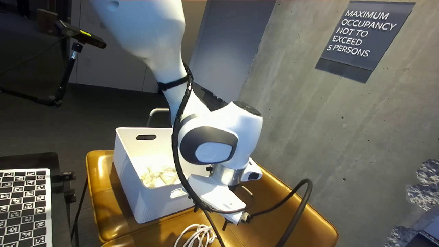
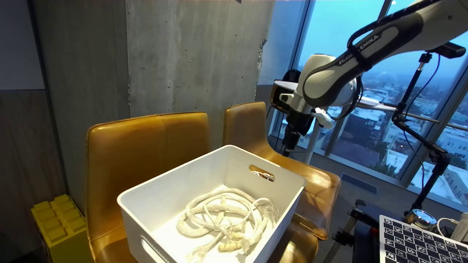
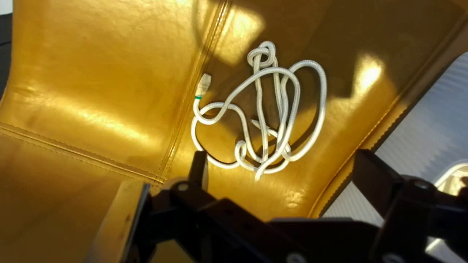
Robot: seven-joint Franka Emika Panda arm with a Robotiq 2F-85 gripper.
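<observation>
The gripper (image 3: 280,159) is spread wide, and nothing is gripped between its fingers. Past the fingertips in the wrist view, between eleven and twelve o'clock, a knotted white cord (image 3: 260,106) is laid in loose loops on a tan leather chair (image 3: 91,65). A stitched seam (image 3: 182,113) is set just beside the cord at nine o'clock, with more leather stretched beyond; toward four o'clock, open room is bounded by the chair's edge and a white plastic bin (image 3: 431,106). Coiled rope (image 2: 226,208) is held in the bin, backed by a concrete wall (image 2: 201,54).
</observation>
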